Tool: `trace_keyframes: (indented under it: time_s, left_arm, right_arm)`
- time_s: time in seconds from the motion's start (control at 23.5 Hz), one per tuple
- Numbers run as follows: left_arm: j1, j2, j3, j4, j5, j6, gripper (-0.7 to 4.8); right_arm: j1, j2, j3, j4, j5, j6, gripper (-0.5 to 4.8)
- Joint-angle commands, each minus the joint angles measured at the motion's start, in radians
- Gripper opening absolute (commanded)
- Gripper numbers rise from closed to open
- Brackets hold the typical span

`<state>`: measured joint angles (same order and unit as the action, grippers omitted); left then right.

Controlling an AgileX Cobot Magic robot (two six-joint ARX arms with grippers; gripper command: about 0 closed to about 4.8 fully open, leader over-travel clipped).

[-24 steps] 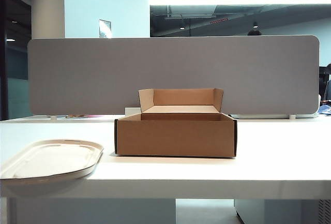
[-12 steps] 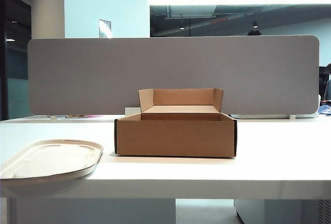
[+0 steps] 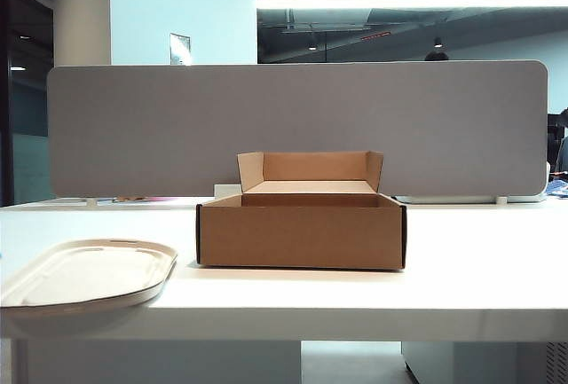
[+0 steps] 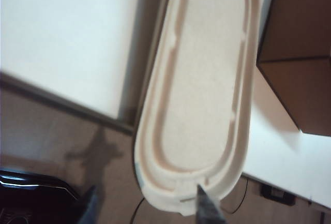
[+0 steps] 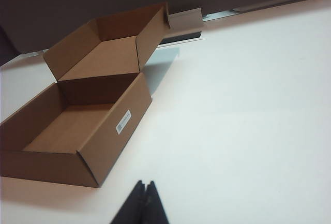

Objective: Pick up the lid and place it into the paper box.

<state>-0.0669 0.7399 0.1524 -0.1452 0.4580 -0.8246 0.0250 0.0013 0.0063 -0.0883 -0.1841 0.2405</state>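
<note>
Neither arm visible in exterior view; lid (image 3: 86,273) cut off there at frame edge, lying flat on white desk (image 3: 479,269) at near left corner, overhanging the desk edge, just left of paper box (image 3: 301,232) and apart from it. Box open, empty, back flap upright, in front of grey partition (image 3: 297,127). Left wrist view slightly blurred: left tool (image 4: 147,203) only partly in frame, two dark fingertips (image 4: 207,206) spread wide, holding nothing, poised above the lid's overhanging end; contact not discernible. Right wrist view: right tool (image 5: 145,203) seen only as two dark tips pressed together, closed on nothing, hanging above bare desk, well apart from box.
</note>
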Motion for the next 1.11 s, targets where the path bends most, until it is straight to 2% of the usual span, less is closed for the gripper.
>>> trace_keyframes:
  time_s: [0.04, 0.43, 0.55, 0.81, 0.98, 1.11]
  left_arm:
    - [-0.014, -0.001, 0.005, 0.012, 0.015, 0.001, 2.29]
    - [-0.022, 0.0, 0.061, 0.001, 0.04, 0.006, 2.29]
    - [-0.042, 0.006, 0.085, -0.012, 0.032, 0.048, 2.29]
    - [-0.056, 0.077, 0.126, -0.019, 0.018, 0.069, 2.29]
    - [-0.057, 0.149, 0.158, -0.161, 0.058, 0.069, 2.29]
    - [-0.057, 0.15, 0.157, -0.169, -0.011, 0.082, 2.3]
  right_arm:
    - [0.0, -0.002, -0.006, 0.009, -0.002, 0.003, -0.01]
    - [0.0, -0.002, -0.006, -0.006, -0.002, 0.003, -0.01]
    - [0.0, -0.002, -0.006, -0.028, -0.002, 0.003, -0.01]
    - [0.0, -0.002, -0.006, -0.042, -0.002, 0.003, -0.01]
    - [0.0, -0.002, -0.006, -0.042, -0.002, 0.003, -0.01]
    - [-0.001, -0.002, -0.006, -0.042, -0.002, 0.003, -0.01]
